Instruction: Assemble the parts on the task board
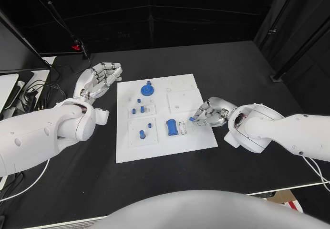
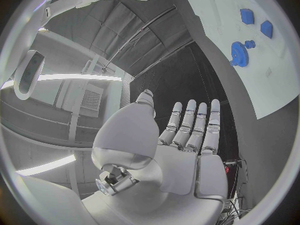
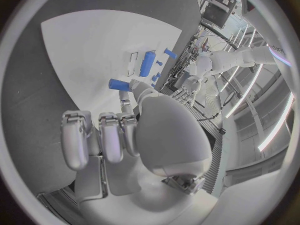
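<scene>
Right robot hand apparently pinches a small blue part over the task board; left robot hand spread, empty.

You see two glossy white, bulbous arms, left arm and right arm, each ending in a silver segmented hand
</scene>
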`<action>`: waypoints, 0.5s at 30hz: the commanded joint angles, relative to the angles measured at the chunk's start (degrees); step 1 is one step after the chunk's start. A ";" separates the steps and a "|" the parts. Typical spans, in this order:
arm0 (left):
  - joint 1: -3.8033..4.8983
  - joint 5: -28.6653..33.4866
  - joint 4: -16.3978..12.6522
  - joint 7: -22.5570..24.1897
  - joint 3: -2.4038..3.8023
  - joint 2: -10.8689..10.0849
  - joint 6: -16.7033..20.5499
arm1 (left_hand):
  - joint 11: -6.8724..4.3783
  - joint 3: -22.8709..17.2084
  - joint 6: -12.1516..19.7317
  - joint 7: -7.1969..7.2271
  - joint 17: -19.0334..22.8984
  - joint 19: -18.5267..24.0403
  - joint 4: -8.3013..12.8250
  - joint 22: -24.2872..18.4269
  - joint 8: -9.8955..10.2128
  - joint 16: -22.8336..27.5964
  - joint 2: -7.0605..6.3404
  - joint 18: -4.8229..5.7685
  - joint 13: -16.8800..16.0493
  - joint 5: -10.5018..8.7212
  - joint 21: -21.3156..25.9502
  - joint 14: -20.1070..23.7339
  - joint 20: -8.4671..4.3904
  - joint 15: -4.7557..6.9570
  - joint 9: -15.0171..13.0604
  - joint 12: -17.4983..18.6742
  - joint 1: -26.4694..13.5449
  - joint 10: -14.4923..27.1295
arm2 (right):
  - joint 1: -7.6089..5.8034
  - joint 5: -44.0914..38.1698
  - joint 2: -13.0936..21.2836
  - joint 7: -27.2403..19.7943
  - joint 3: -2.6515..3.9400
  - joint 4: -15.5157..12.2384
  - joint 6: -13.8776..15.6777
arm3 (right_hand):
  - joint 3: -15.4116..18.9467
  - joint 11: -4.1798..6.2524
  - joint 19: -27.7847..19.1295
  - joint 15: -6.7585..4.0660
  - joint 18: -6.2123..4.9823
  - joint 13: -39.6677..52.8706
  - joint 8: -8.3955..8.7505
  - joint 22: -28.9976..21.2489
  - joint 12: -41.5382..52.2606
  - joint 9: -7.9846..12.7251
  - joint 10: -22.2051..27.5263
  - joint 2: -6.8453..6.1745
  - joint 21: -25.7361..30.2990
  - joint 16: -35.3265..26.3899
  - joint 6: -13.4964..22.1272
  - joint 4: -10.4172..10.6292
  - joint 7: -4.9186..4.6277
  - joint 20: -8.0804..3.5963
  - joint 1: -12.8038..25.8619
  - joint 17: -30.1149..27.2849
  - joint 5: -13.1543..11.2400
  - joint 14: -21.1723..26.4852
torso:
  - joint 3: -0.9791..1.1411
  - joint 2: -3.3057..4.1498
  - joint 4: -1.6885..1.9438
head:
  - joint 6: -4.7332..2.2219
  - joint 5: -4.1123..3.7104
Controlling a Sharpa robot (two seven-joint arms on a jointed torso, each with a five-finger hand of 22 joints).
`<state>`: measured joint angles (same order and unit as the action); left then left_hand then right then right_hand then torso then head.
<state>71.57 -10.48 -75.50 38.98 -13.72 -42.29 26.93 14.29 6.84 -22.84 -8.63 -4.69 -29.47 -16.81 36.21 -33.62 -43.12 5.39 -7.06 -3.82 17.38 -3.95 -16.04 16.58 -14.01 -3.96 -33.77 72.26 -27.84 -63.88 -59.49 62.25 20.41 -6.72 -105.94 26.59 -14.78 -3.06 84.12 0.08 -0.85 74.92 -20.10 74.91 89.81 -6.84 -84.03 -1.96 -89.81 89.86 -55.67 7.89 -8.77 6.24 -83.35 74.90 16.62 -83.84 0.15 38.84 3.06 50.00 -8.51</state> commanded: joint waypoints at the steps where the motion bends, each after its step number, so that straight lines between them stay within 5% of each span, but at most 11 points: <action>1: 0.09 0.04 0.02 2.08 0.06 0.09 -0.45 | -0.01 0.45 0.36 -7.94 0.05 0.07 0.05 -0.05 -0.19 -0.38 0.56 0.97 0.08 0.19 -0.21 0.26 0.01 0.03 0.06 -0.35 -0.15 0.41 | -0.36 9.68 0.03 -4.42 0.04 -0.19 2.11 | 0.21 0.18 5.88 -0.28 0.85 15.08 0.30 15.09 0.19 -0.20 -5.97 0.08 -0.19 0.14 -2.66 -0.17 2.25 -0.18 0.61 15.10 0.31 -6.16 | 0.03 0.02 -0.01 | 0.00 0.14; 15: 0.09 0.04 0.09 1.98 0.06 0.38 -0.46 | -0.01 0.50 0.39 -7.95 0.10 0.09 0.06 -0.07 -0.24 -0.44 0.64 0.98 0.08 0.23 -0.21 0.28 0.01 0.03 0.06 -0.40 -0.15 0.43 | -1.05 31.35 -2.05 -1.62 0.04 2.19 -2.01 | 2.25 0.39 5.88 -0.46 0.85 15.08 1.79 15.09 0.19 -0.20 -5.97 0.11 -0.19 0.14 -3.85 0.86 2.49 -0.29 3.03 15.10 0.92 -6.16 | -0.03 0.02 -0.07 | 0.00 0.50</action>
<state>71.57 -10.48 -75.37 38.98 -13.72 -41.98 26.89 14.29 6.99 -22.84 -8.63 -4.64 -29.47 -16.66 36.21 -33.62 -43.36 5.38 -7.06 -3.82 17.38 -3.95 -16.04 16.58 -14.01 -3.97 -33.76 72.26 -27.84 -64.82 -35.16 60.34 17.60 -6.70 -103.82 26.21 -12.85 -3.06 84.12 -0.12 -0.85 74.92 -18.50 74.91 89.81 -7.07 -84.03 -1.90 -89.81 89.86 -57.84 8.88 -7.50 6.24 -80.77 74.90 17.32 -84.04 0.15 38.84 3.06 50.00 -8.12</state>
